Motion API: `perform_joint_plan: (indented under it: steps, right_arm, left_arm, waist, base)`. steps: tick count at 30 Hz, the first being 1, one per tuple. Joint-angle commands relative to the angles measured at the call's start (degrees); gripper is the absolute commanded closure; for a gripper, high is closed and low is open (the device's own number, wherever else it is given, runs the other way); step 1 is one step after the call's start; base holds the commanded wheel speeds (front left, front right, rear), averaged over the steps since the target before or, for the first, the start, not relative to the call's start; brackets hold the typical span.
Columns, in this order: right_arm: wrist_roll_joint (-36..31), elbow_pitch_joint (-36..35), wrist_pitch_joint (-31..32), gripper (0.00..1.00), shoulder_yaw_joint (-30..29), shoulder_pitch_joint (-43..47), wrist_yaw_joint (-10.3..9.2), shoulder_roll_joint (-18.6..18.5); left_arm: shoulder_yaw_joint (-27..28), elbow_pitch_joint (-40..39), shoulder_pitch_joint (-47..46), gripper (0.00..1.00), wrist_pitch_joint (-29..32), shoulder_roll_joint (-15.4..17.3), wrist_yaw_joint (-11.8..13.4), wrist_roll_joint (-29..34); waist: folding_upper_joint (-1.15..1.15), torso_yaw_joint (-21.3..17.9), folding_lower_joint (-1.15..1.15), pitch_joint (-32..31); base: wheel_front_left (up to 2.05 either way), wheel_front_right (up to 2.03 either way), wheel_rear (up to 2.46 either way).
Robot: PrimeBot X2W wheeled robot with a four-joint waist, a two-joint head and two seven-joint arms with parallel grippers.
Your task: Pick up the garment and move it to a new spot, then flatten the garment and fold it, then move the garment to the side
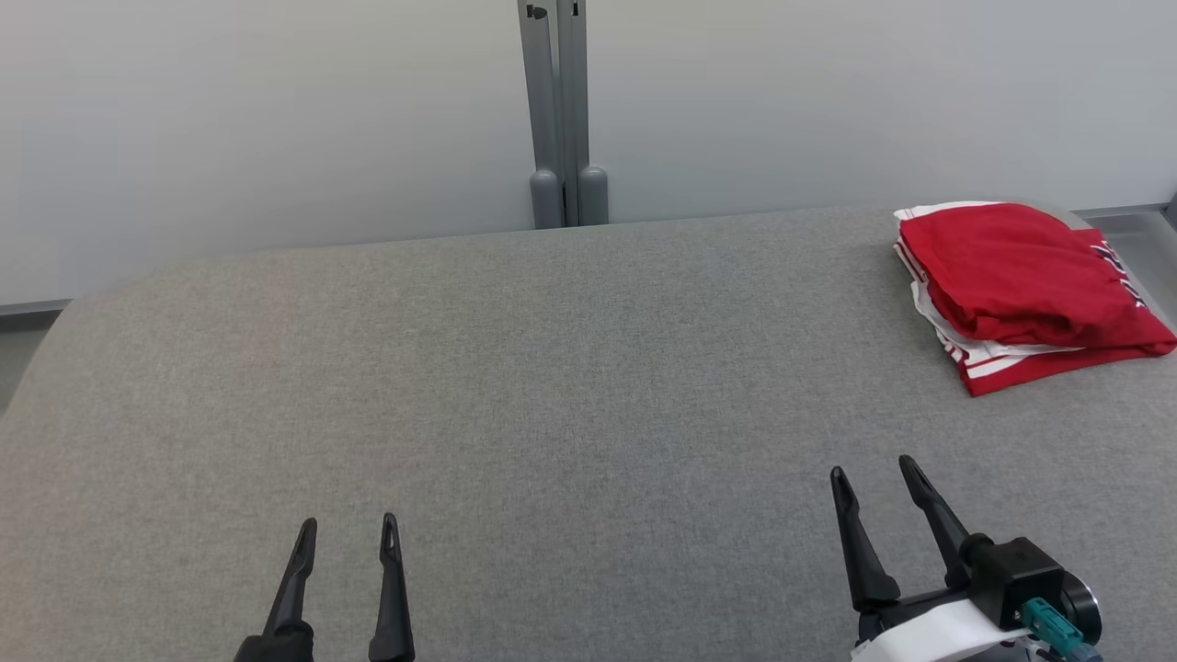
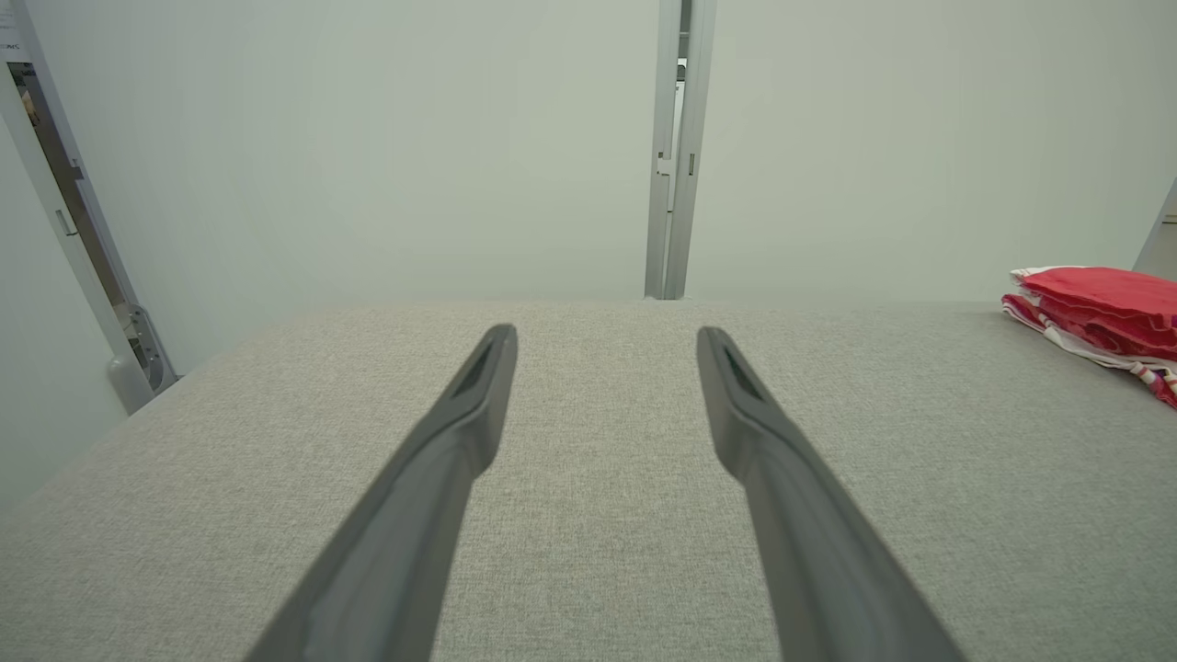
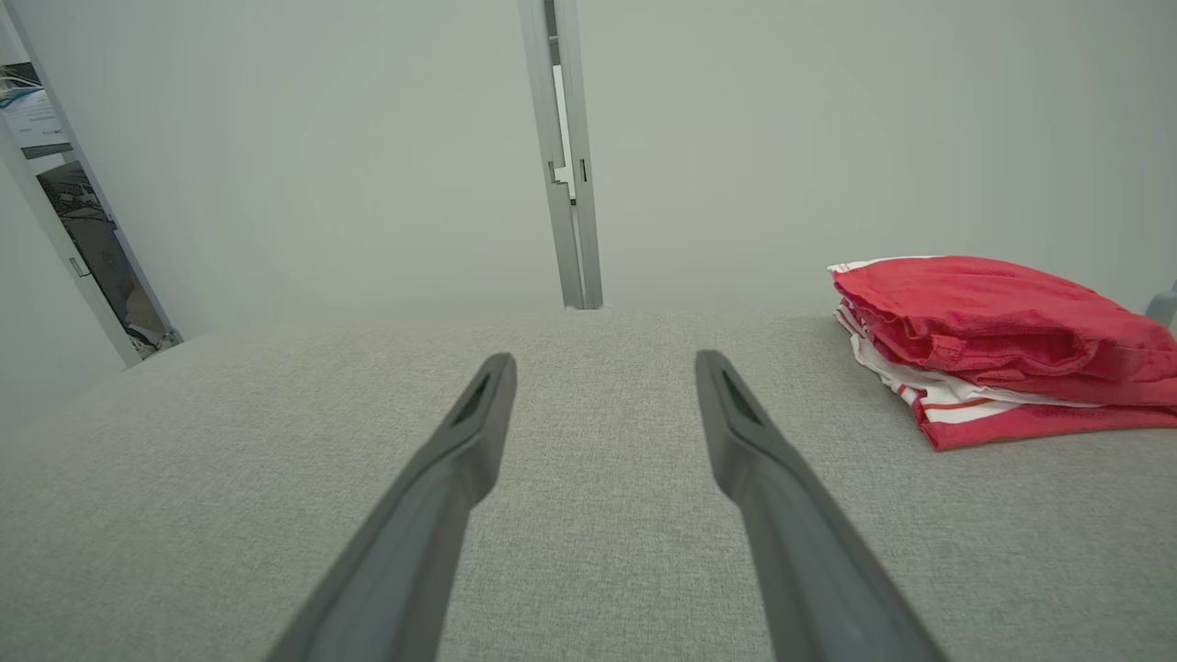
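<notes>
Neatly folded, the red garment lay at two o'clock on the bench; the left gripper at seven and right gripper at five had jaws wide, empty.

The left hand and right hand have long, tapering black fingers, slotted near the tips. Behind the right hand sit a black block, white cuff and teal connector.
</notes>
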Motion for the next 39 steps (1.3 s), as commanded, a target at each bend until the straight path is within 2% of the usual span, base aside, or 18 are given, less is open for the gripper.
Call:
perform_joint_plan:
  steps: [1, 10, 13, 14, 17, 39]
  right_arm:
    - [-0.23, -0.54, -0.14, 0.00, -0.09, 0.11, -0.10, -0.05]
    - [-0.79, -1.75, -0.14, 0.00, -0.88, 0.54, -0.10, 0.08]
    - [-1.05, -2.89, -0.14, 0.00, -1.34, 0.39, -0.10, 0.08]
    - [-0.78, -2.73, 0.00, 1.00, -1.20, 0.02, 0.00, 0.15]
    - [0.16, -2.23, 0.08, 1.00, -1.09, 0.38, 0.01, 0.17]
    - [25.32, 0.67, 4.72, 1.00, -2.79, -3.31, -0.01, -1.22]
  left_arm:
    - [0.25, -0.07, 0.81, 0.00, -0.16, 0.09, -0.22, 0.12]
    - [0.47, -0.02, 0.62, 0.00, -0.17, 0.09, -0.37, 0.61]
    - [0.48, -0.45, 0.37, 0.00, -0.17, 0.09, 0.27, 1.41]
    - [0.27, -0.34, 0.02, 1.00, 0.01, 0.00, 0.10, 1.19]
    - [-0.09, 0.04, 0.37, 1.00, 0.18, -0.03, 0.04, 0.37]
    - [2.64, 4.03, -4.93, 1.00, 4.66, 1.52, -3.33, -25.09]
  waist:
    - [0.00, -0.08, 0.01, 0.00]
    - [0.00, 0.25, 0.01, -0.12]
    - [0.00, 0.43, 0.01, -0.18]
    - [0.00, 0.41, 0.01, -0.18]
    - [0.00, 0.43, 0.01, -0.14]
    - [0.00, 0.40, 0.01, 0.66]
  base:
    - [0.00, 0.00, 0.00]
    - [0.00, 0.00, 0.00]
    - [0.00, 0.00, 0.00]
    - [0.00, 0.00, 0.00]
    - [0.00, 0.00, 0.00]
    - [0.00, 0.00, 0.00]
